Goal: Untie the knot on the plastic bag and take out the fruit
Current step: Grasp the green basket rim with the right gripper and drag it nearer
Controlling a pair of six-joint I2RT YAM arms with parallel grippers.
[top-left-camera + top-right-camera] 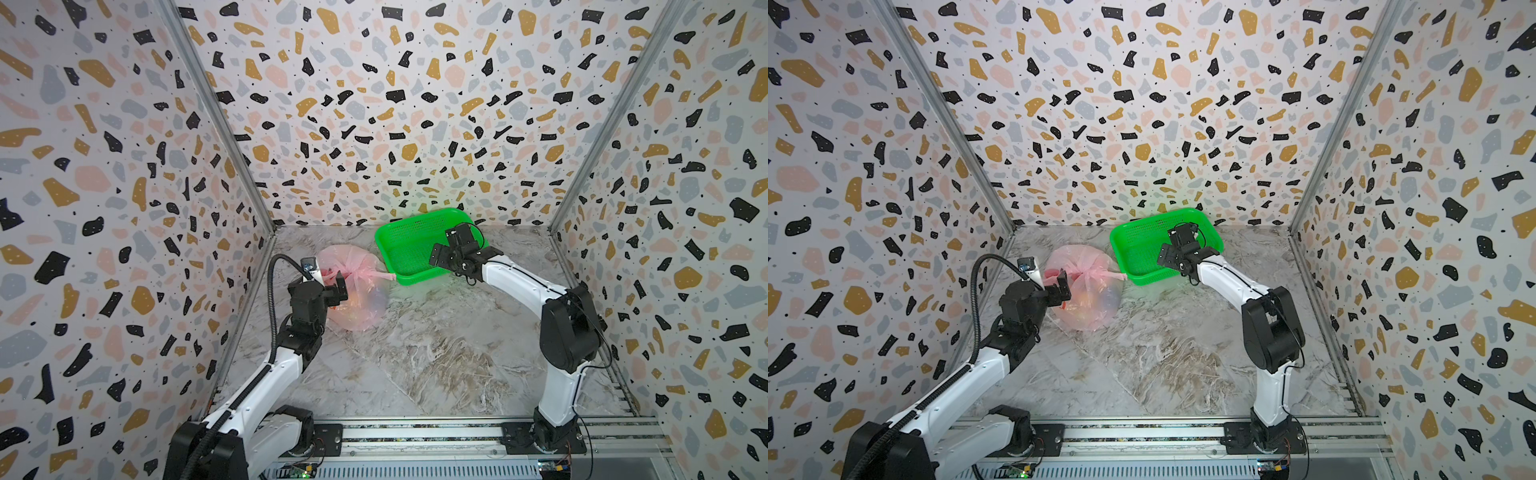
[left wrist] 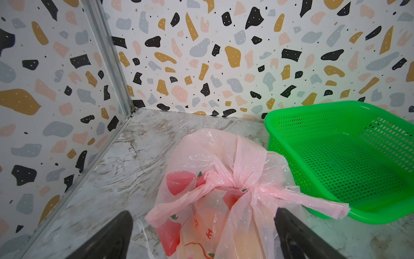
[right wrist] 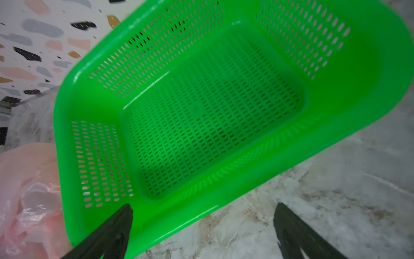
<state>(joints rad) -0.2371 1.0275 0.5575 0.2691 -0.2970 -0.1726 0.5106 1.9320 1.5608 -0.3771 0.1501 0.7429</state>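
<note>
The plastic bag lies on the marble table, pale pink with red prints. Its knot is tied on top, and one loop end reaches to the basket's rim. The fruit shows only as hazy orange and yellow shapes through the plastic. My left gripper hangs open just above the bag's near left side, with the bag between its fingers and not pinched. My right gripper is open and empty over the basket's near rim.
A bright green mesh basket stands empty at the back, right of the bag. Patterned walls close in the left, back and right sides. The left wall corner post is close to the bag.
</note>
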